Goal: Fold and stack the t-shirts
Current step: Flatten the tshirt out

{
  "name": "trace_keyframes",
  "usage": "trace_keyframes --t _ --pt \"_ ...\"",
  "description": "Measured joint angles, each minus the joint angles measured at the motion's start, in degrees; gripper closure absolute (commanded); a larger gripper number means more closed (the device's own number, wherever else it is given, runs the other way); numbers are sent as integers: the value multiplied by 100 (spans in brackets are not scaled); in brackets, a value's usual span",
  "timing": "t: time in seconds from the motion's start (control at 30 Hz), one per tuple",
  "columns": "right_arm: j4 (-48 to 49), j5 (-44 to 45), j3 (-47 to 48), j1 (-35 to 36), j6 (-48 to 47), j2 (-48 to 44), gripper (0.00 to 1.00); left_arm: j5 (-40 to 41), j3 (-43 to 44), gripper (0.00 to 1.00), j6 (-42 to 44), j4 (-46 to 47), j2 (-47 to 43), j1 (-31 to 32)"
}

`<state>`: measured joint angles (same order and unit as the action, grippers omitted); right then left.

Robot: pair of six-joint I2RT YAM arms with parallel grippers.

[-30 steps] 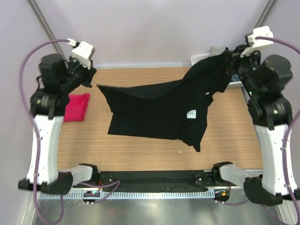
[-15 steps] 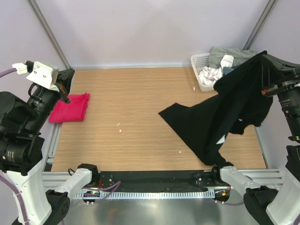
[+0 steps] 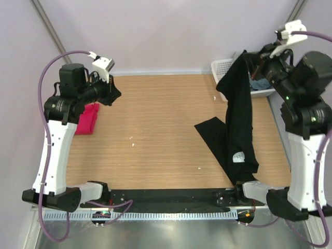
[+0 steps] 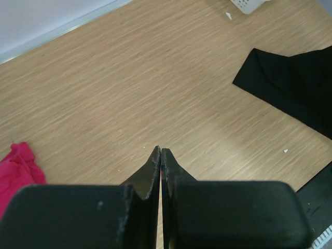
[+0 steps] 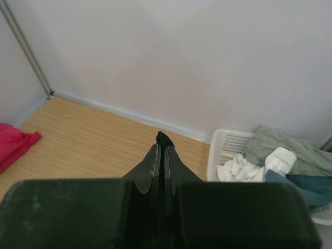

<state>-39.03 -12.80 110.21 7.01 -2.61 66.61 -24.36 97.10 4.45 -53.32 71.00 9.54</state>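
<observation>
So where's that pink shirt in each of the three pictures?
Top external: pink t-shirt at the far left, mid-height.
Left wrist: pink t-shirt in the bottom-left corner.
Right wrist: pink t-shirt at the left edge.
Shared landmark: the white basket, in all three.

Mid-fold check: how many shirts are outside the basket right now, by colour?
black t-shirt: 1
pink t-shirt: 1
Total: 2
</observation>
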Motion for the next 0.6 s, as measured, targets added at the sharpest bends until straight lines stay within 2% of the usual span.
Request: trace_keyframes --t 0.2,0.4,0.47,0.5,0.57,0.6 --pt "66 -496 872 0 269 1078 99 -87 -111 100 22 31 -361 188" --pt "442 -286 601 0 11 1163 99 -208 -291 99 92 22 -133 894" --pt "619 -103 354 0 -122 1222 99 -175 -291 91 260 -31 168 1163" --pt "667 -24 264 0 -177 1266 99 -140 -289 82 385 -59 411 1333" --pt "772 221 66 -4 -343 1467 99 -31 -315 75 601 -116 920 1711" --pt "776 295 24 -7 -402 1561 99 15 -358 66 678 -136 1158 1878"
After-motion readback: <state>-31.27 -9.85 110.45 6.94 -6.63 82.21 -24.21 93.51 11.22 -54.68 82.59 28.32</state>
